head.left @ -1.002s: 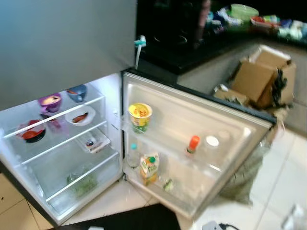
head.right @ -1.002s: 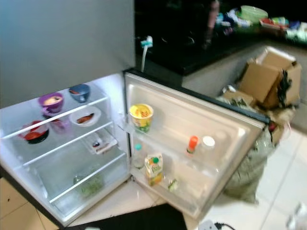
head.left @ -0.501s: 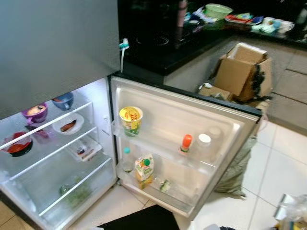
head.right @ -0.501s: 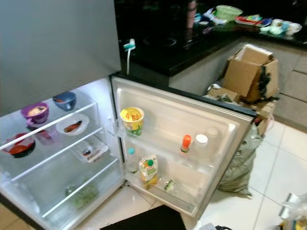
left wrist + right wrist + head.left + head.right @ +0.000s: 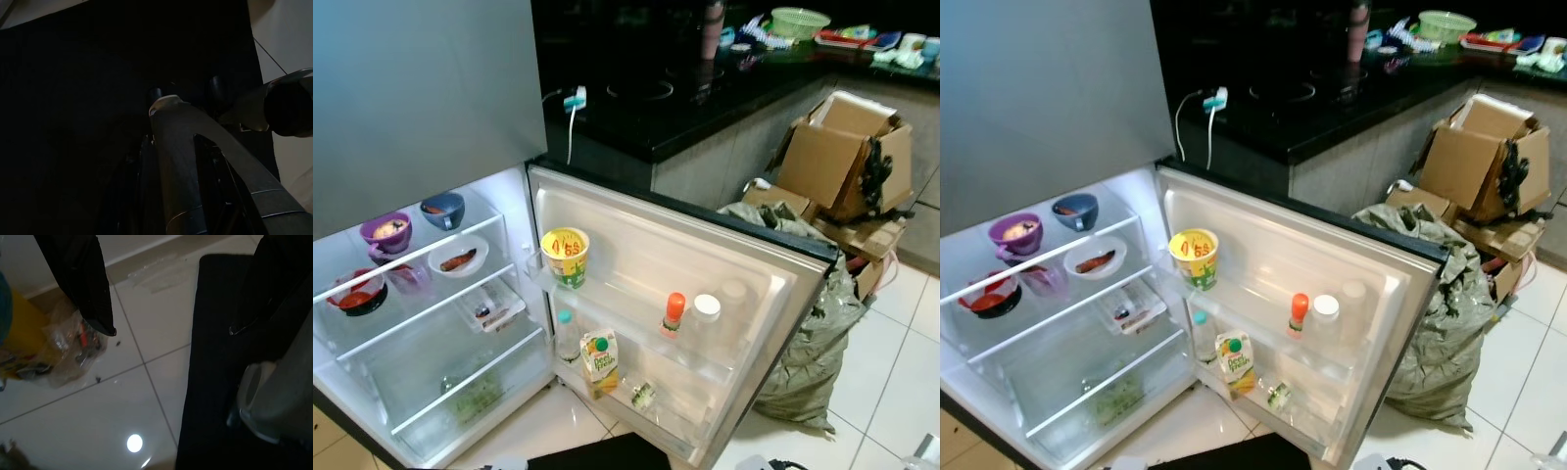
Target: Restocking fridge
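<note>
Fridge (image 5: 431, 117), tall and grey, stands at the left of the head views with its lower compartment open and lit. Its door (image 5: 744, 284) swings out toward the middle of the scene, inner side facing up at the camera.

On the glass shelves inside: a purple bowl (image 5: 385, 231) and a blue bowl (image 5: 442, 209) on the top shelf; below them a red and black bowl (image 5: 354, 296), a clear pink cup (image 5: 403, 279) and a white plate with food (image 5: 458, 258). One shelf lower lies a small clear tray (image 5: 489, 305), and green vegetables (image 5: 475, 394) sit in the bottom drawer.

The upper door rack holds a yellow instant noodle cup (image 5: 565, 256). The same rack holds an orange-capped bottle (image 5: 674, 314) with a white-lidded jar (image 5: 705, 313) just beside it. The lowest rack holds a clear bottle with a teal cap (image 5: 567, 335), a juice carton (image 5: 600, 360) next to it, and a small jar (image 5: 643, 395) lying near the carton.

Behind the door runs a black countertop (image 5: 685, 88) with a white charger (image 5: 575, 100) plugged in at its near edge. Right of the door, a grey-green sack (image 5: 813, 343) slumps on the white tiled floor (image 5: 891, 362), with open cardboard boxes (image 5: 847, 157) behind it.

The right wrist view looks down at floor tiles, a black mat (image 5: 215, 382) and a crinkled clear bag with a yellow item (image 5: 44, 342). The right gripper (image 5: 171, 330) has its two black fingers (image 5: 80, 279) spread wide apart — nothing sits between them.

The left wrist view is very dark; the left gripper's fingers (image 5: 171, 166) can be made out as a dark shape, but I cannot tell whether they are apart or together.
</note>
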You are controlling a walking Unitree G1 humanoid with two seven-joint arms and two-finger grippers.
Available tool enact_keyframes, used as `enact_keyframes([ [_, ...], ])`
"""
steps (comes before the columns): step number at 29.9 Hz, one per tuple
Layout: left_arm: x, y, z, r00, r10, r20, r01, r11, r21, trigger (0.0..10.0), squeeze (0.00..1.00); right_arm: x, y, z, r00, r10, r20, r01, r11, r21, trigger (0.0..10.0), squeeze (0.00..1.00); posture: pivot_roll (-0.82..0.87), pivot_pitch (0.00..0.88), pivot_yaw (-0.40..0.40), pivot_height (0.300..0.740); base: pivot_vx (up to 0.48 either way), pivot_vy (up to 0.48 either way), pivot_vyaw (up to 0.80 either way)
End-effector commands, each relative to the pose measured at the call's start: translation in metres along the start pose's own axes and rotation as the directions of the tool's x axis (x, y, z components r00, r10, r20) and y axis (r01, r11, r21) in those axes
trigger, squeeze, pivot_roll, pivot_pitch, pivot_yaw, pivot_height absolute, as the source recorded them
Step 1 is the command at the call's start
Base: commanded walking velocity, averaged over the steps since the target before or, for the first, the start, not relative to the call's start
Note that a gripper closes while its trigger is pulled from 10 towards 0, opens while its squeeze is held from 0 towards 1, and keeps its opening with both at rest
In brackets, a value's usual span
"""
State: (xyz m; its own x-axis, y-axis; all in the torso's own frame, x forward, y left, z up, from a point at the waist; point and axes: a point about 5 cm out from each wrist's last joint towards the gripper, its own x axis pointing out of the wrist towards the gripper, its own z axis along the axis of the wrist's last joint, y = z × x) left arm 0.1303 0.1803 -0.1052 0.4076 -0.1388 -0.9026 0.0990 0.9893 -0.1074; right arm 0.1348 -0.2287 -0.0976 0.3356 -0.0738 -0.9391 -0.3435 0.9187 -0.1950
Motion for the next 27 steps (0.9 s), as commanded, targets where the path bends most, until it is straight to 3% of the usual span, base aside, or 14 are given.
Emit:
enact_keyframes([
  [1,-0.001,0.0,-0.008,0.999,-0.008,-0.032,0.008,1.0,0.005,10.0,0.0,0.0,0.002,0.0,1.0,0.001,-0.005,-0.001,1.0,-0.007,10.0,0.0,-0.05,0.0,0.005,0.74,0.0,-0.27,0.0],
  [6,-0.001,-0.001,-0.009,0.999,-0.01,-0.033,0.01,1.0,0.01,10.0,0.0,0.0,-0.001,-0.004,0.999,-0.019,-0.031,0.018,0.999,-0.027,10.0,0.0,-0.05,0.0,0.004,0.74,0.0,-0.472,0.0],
  [15,-0.001,-0.001,-0.01,0.999,0.001,-0.033,-0.001,1.0,0.011,10.0,0.0,-0.003,-0.011,-0.022,0.992,-0.072,-0.103,0.07,0.997,-0.026,10.0,0.0,-0.05,0.0,0.005,0.74,0.0,0.0,0.0],
  [18,-0.001,-0.001,-0.01,0.999,-0.001,-0.032,0.001,1.0,0.008,10.0,0.0,-0.004,-0.017,-0.026,0.988,-0.11,-0.112,0.114,0.993,0.028,10.0,0.0,-0.05,0.0,0.005,0.74,0.0,0.0,0.0],
  [19,-0.001,-0.001,-0.01,0.999,-0.001,-0.032,0.002,1.0,0.006,10.0,0.0,-0.005,-0.022,-0.025,0.985,-0.144,-0.097,0.153,0.983,0.098,10.0,0.0,-0.05,0.0,0.005,0.74,0.0,0.0,0.0],
  [20,-0.001,-0.002,-0.01,1.0,-0.003,-0.031,0.003,1.0,0.004,10.0,0.0,-0.006,-0.033,-0.019,0.977,-0.206,-0.06,0.214,0.949,0.23,10.0,0.0,-0.05,0.0,0.005,0.74,0.0,0.0,0.0],
  [21,-0.001,-0.002,-0.01,1.0,-0.003,-0.031,0.003,1.0,0.004,10.0,0.0,-0.007,-0.038,-0.015,0.972,-0.23,-0.044,0.233,0.93,0.283,10.0,0.0,-0.05,0.0,0.005,0.74,0.0,0.0,0.0],
  [23,-0.001,-0.002,-0.01,1.0,-0.004,-0.031,0.004,1.0,0.003,10.0,0.0,-0.009,-0.049,-0.007,0.962,-0.273,-0.013,0.259,0.892,0.371,10.0,0.0,-0.05,0.0,0.005,0.74,0.0,0.0,0.0],
  [25,-0.001,-0.002,-0.01,1.0,-0.004,-0.031,0.004,1.0,0.003,10.0,0.0,-0.009,-0.049,-0.007,0.962,-0.273,-0.013,0.259,0.892,0.371,10.0,0.0,-0.05,0.0,0.005,0.74,0.0,0.0,0.0],
  [26,-0.001,-0.002,-0.01,0.999,-0.005,-0.031,0.005,1.0,0.003,10.0,0.0,-0.011,-0.058,-0.001,0.951,-0.308,0.005,0.276,0.86,0.429,10.0,0.0,-0.05,0.0,0.005,0.74,0.0,0.0,0.0],
  [27,-0.001,-0.003,-0.01,0.999,-0.005,-0.032,0.005,1.0,0.002,10.0,0.0,-0.016,-0.078,0.01,0.929,-0.368,0.038,0.292,0.794,0.533,10.0,0.0,-0.05,0.0,0.005,0.74,0.0,0.0,0.0],
])
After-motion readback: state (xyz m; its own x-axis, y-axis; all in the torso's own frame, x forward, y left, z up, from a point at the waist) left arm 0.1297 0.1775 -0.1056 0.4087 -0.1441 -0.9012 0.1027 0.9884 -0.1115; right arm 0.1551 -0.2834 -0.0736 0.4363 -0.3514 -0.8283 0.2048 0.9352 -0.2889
